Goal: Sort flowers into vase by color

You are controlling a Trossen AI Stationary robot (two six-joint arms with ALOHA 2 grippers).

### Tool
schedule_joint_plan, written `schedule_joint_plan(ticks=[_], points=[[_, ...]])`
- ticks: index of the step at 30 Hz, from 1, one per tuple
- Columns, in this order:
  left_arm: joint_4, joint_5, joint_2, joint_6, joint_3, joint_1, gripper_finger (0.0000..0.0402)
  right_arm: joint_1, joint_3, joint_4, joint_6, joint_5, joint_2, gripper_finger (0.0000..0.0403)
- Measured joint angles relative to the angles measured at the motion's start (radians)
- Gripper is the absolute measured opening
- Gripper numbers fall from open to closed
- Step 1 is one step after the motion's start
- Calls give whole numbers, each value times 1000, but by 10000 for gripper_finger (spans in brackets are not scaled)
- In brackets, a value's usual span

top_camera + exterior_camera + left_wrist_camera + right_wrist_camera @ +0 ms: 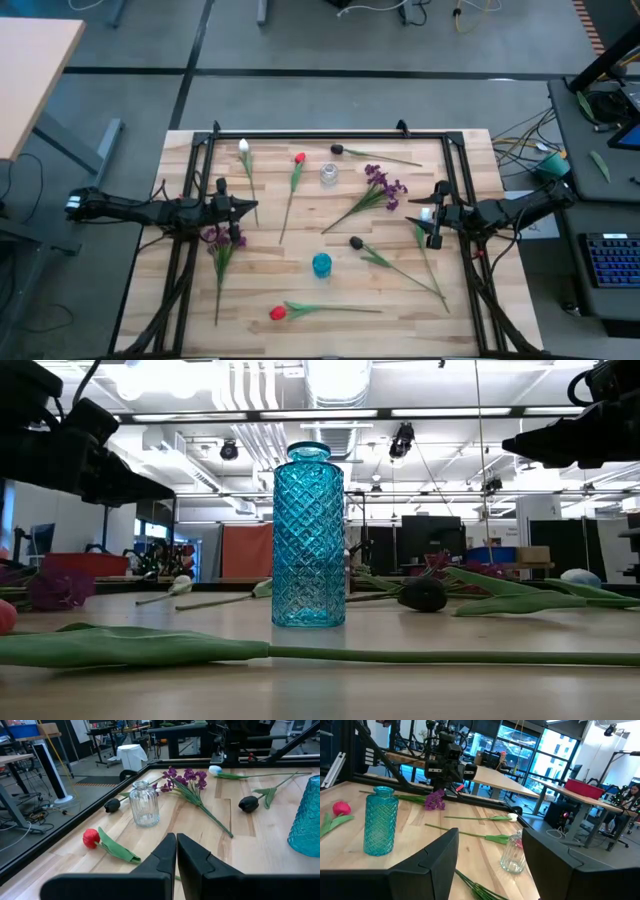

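Nothing seems sorted yet: all flowers lie across the table's middle, and the blue vase and clear vase look empty. Left gripper has fingers pressed together; right gripper is spread, holding nothing.

High cam straight down, whole table. Low cam at tabletop level, close on blue vase frame centre. Both wrist cams share clear vase.
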Motion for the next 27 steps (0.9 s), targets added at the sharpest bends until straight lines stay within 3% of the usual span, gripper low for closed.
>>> schedule_joint_plan(ticks=[15, 17, 21, 23, 27], points=[[43, 0, 1, -42, -2, 1, 0, 0, 0, -1, 20, -1, 0, 212], [140, 2, 4, -155, -2, 0, 0, 2, 0, -2, 213, -40, 0, 212], [353, -10, 4, -174, -2, 1, 0, 2, 0, 81, 609, -86, 0, 212], [412, -1, 5, -139, -2, 1, 0, 2, 0, 126, 694, -80, 0, 212], [455, -1, 15, -106, -2, 1, 0, 2, 0, 150, 676, -78, -2, 212]])
